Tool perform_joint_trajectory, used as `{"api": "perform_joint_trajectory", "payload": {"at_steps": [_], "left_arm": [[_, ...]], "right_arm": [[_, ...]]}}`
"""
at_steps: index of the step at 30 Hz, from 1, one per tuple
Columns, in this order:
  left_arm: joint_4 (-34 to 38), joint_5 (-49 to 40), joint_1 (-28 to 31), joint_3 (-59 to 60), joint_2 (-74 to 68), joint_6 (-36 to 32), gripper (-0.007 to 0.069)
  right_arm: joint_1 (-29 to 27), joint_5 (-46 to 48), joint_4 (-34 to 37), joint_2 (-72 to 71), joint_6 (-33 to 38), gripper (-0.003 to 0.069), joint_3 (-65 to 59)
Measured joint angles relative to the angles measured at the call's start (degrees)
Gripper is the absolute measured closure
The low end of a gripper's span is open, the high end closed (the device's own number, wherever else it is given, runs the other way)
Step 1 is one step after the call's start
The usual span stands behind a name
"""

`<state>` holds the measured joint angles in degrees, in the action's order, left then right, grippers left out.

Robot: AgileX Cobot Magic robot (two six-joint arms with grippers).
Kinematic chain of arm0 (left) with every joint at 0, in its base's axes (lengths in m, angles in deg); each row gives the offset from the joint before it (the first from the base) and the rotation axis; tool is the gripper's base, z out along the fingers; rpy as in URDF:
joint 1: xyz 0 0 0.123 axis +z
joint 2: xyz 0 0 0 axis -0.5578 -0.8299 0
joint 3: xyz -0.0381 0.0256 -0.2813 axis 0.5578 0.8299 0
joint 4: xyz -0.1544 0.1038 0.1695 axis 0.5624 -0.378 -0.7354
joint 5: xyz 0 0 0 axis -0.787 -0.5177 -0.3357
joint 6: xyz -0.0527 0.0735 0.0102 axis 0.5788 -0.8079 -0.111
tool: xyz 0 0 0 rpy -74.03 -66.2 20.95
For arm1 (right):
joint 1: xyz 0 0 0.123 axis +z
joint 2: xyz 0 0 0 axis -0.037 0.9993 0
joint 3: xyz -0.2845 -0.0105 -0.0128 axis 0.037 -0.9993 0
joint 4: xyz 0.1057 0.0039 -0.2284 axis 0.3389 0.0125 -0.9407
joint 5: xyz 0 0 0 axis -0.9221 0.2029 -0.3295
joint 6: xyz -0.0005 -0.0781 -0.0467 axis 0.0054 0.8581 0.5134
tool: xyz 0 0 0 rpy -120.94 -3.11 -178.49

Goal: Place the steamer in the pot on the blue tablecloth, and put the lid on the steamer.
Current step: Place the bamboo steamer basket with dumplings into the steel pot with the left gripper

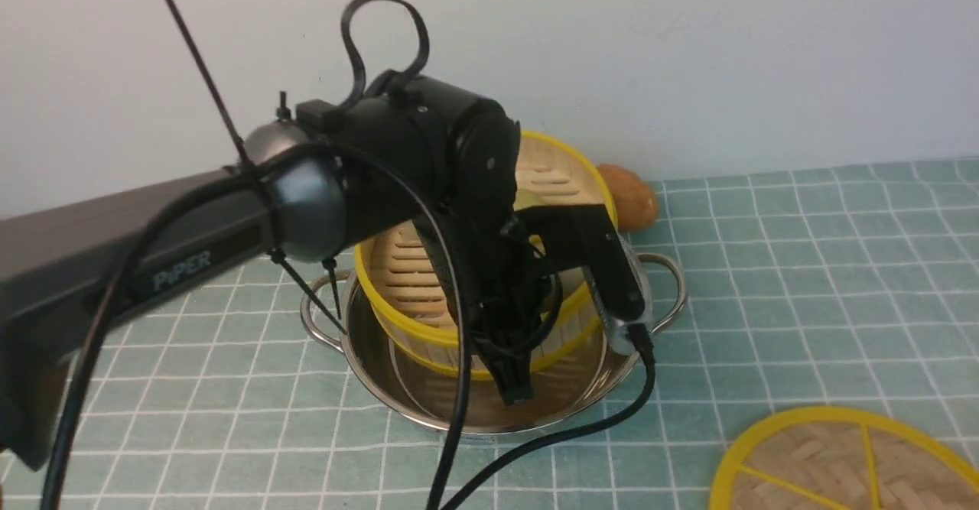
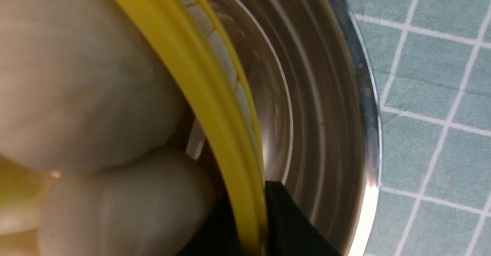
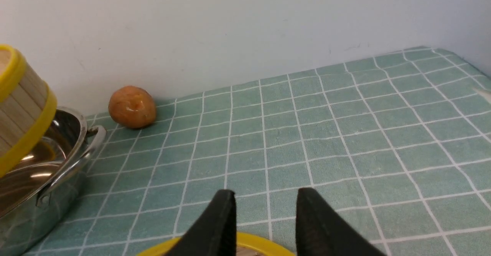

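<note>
With the steamer [image 1: 417, 329] tilted in the pot [image 1: 428, 407] at centre, its rim gripped by the left hand [image 2: 251, 225], seating was left unfinished; the lid [image 1: 803, 449], lower right, remained to be placed, the right hand [image 3: 265, 210] being open.

- I count one steamer [image 1: 428, 345]
- one pot [image 1: 405, 395], its loop handles [image 1: 679, 284] two
- one lid [image 1: 826, 449]
- one blue tablecloth [image 1: 765, 303]
- one brown lump [image 1: 633, 198]
- pale buns [image 2: 96, 87]: I see at least two
</note>
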<state>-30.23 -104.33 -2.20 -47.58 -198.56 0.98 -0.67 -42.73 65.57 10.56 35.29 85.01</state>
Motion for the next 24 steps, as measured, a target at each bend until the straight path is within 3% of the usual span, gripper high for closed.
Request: {"api": "perform_joint_trajectory", "payload": {"at_steps": [18,22,24], "left_arm": [[2.5,0.0,0.0,-0.1,-4.6,-0.6,0.0585],[3.4,-0.3,0.0,-0.4,-4.6,-0.3,0.0525],[4.1,-0.2,-0.1,-0.4,-4.6,-0.3,0.0449]], "right_arm": [[0.0,0.0,0.0,0.0,0.0,0.0419,0.0],[0.0,0.0,0.0,0.0,0.0,0.0419,0.0],[0.0,0.0,0.0,0.0,0.0,0.0419,0.0]]}}
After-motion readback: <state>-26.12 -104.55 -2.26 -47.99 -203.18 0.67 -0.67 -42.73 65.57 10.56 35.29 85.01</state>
